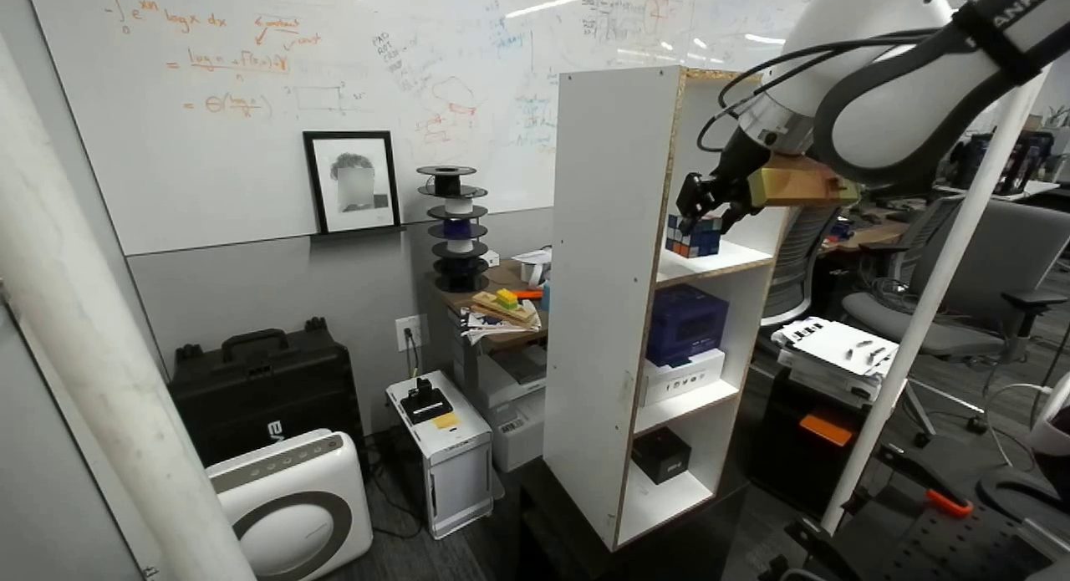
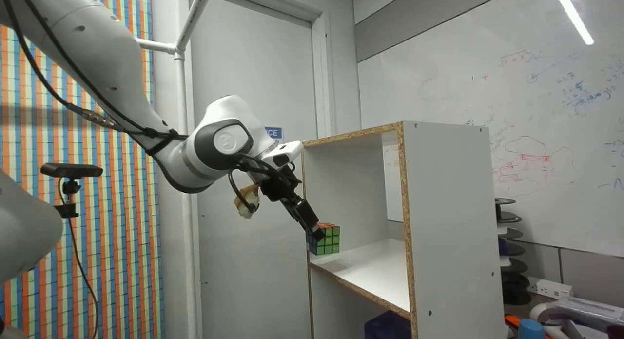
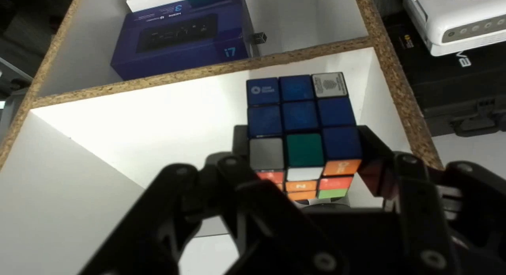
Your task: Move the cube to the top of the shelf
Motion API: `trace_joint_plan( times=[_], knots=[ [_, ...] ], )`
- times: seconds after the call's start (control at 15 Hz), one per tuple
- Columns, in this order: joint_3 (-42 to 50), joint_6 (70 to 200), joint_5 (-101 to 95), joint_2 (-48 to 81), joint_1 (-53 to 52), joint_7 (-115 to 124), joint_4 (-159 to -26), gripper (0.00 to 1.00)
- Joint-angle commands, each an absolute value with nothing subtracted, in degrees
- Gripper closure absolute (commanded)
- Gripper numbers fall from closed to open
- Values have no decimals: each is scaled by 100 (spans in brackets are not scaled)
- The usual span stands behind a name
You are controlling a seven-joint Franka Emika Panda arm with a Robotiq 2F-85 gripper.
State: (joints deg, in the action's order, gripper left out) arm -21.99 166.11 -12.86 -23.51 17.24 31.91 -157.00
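Observation:
The cube (image 1: 700,242) is a small multicoloured puzzle cube with a mostly blue face. It is in the top compartment of the white shelf (image 1: 614,272), near its open front. In an exterior view it shows its green face (image 2: 330,241), close to the compartment's left edge. My gripper (image 1: 707,221) reaches down into the compartment from the front. In the wrist view the gripper (image 3: 300,142) is shut on the cube (image 3: 302,114), one finger against each side. I cannot tell whether the cube touches the compartment floor. The shelf's flat top edge shows in an exterior view (image 2: 351,134).
A dark-blue box (image 1: 687,322) on a white box (image 1: 685,378) fills the middle compartment. A black box (image 1: 662,454) sits in the bottom one. The gripper is mostly outside the shelf, with only its fingertips inside. A white pole (image 1: 911,347) stands beside the shelf.

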Motion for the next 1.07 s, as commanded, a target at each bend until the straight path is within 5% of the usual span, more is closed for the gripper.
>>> trace_joint_plan(
  times=[0.0,0.47,1.0],
  knots=[
    [-1725,15616,-865,-3597,971,2749,-15905,61],
    [-1472,13146,-731,-5022,279,2534,-15567,61],
    [-1643,13570,-960,-5405,506,2631,-14891,61]
  ],
)
